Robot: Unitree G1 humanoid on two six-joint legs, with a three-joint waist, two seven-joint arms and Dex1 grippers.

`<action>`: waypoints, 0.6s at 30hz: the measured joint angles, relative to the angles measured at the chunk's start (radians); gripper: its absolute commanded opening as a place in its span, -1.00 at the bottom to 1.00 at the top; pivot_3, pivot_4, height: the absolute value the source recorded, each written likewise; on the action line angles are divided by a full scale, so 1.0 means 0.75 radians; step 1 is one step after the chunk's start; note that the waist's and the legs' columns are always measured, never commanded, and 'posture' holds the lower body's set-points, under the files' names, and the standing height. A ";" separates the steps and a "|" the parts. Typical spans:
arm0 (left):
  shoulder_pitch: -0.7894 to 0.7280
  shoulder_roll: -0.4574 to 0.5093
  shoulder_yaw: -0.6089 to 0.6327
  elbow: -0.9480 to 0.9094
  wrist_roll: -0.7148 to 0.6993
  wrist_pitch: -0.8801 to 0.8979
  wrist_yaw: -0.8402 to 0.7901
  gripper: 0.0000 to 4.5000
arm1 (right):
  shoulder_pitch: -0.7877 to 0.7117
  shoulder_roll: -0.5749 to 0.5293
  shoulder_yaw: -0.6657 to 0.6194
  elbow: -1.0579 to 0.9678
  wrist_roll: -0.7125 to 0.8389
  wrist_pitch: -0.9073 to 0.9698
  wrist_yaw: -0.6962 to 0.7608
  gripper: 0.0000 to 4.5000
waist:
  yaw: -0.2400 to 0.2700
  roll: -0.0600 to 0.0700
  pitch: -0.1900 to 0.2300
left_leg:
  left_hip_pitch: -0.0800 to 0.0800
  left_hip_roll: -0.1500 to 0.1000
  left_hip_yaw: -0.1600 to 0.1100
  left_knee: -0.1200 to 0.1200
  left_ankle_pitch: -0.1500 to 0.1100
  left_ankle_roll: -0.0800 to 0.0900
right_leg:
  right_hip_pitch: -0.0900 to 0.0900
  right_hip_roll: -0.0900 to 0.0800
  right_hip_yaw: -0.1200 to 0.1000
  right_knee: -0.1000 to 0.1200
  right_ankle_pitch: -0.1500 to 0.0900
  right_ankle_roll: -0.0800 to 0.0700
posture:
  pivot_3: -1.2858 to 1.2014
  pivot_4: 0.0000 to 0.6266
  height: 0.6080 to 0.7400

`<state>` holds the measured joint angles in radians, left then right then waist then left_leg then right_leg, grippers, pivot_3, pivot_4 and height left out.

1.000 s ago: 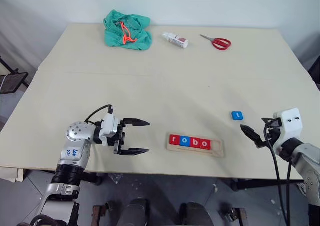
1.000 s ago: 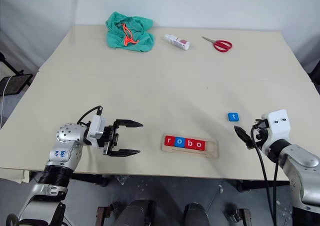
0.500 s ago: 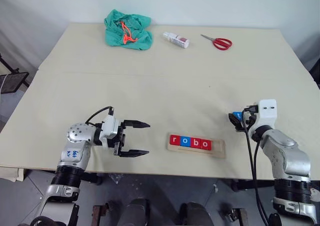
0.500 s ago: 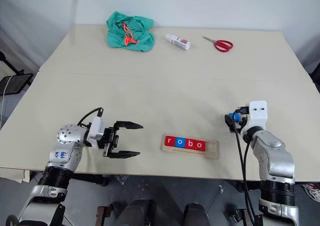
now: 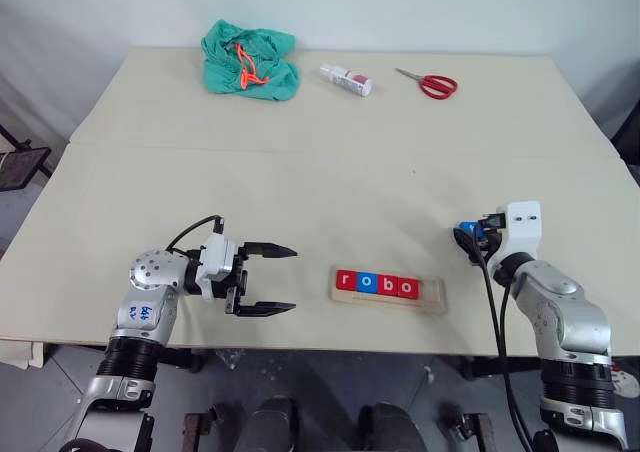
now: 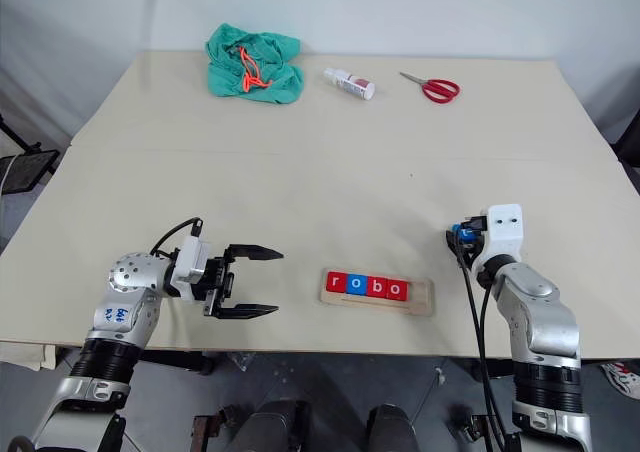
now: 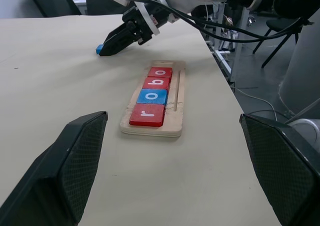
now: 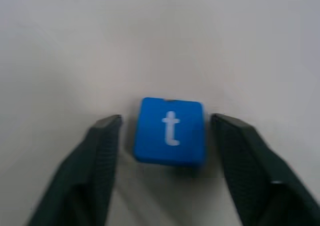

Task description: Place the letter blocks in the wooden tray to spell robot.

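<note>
1. R gripper (image 8: 165, 136): fingers part-open, one either side of the blue "t" block (image 8: 170, 131), w/ a narrow gap showing each side. Block lies flat on the table (image 5: 330, 172), not lifted. In the head views this gripper sits at mid-right of frame, tips pointing toward frame left, w/ a bit of blue showing at the tips.
2. L gripper (image 5: 262, 280): fingers wide apart, nothing between them, hovering over the table at lower left of frame and pointing toward frame right, at the tray.
3. Wooden tray (image 5: 433, 295): lower centre of frame, near the table's front edge, between the two grippers, apart from both.
4. Blocks in tray, left to right: red "r" (image 5: 346, 281), blue "o" (image 5: 366, 283), red "b" (image 5: 386, 285), red "o" (image 5: 407, 287). They touch side by side; the tray's right end slot is bare wood.
5. "t" block is up and to the right of the tray's bare end, near it but apart.
6. Far edge of table, upper part of frame: crumpled green cloth (image 5: 250, 59) w/ an orange cord at upper left, small white bottle (image 5: 346, 78) on its side at upper centre, red-handled scissors (image 5: 428, 82) right of it. All well apart from the tray & grippers.
</note>
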<state>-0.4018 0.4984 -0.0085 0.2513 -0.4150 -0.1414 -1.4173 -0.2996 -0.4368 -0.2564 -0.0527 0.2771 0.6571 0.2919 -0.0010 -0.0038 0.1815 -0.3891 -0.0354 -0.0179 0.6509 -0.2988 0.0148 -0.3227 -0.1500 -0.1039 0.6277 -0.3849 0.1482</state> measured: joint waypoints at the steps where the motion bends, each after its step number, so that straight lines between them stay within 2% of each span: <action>1: 0.000 -0.001 0.000 0.000 0.000 0.000 0.000 1.00 | 0.007 0.002 0.000 -0.015 0.000 0.004 -0.003 -0.35 | 0.001 0.000 0.000 | 0.000 0.000 0.000 0.000 0.000 0.000 | 0.000 0.000 0.000 0.000 0.000 0.000 | 0.03 -0.52 1.00; 5: -0.001 -0.005 -0.001 0.002 0.000 -0.001 -0.003 1.00 | 0.082 0.016 -0.013 -0.139 0.026 0.062 -0.020 -0.35 | 0.001 0.000 0.000 | 0.000 0.000 0.000 0.000 0.000 0.000 | 0.000 0.000 0.000 0.000 0.000 0.000 | 0.03 -0.52 1.00; 10: -0.008 -0.005 -0.002 0.012 -0.002 -0.003 -0.028 1.00 | 0.329 0.033 -0.044 -0.521 0.113 0.185 -0.029 -0.35 | 0.003 0.000 0.000 | 0.000 0.000 0.000 -0.002 0.000 0.000 | 0.000 0.000 0.000 0.000 0.000 0.000 | 0.03 -0.52 1.00; 18: -0.026 -0.013 -0.004 0.052 -0.002 -0.008 -0.049 1.00 | 0.548 0.082 -0.154 -0.811 0.188 0.346 -0.106 -0.35 | 0.003 0.000 0.000 | 0.000 0.000 0.000 -0.001 0.000 0.000 | 0.000 0.000 0.002 0.000 0.000 0.000 | 0.03 -0.52 1.00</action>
<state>-0.4215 0.4886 -0.0113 0.2904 -0.4164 -0.1477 -1.4541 0.1114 -0.3755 -0.3721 -0.6612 0.4180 0.9163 0.2123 0.0012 -0.0036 0.1815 -0.3889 -0.0357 -0.0177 0.6500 -0.2988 0.0148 -0.3229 -0.1501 -0.1028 0.6276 -0.3849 0.1482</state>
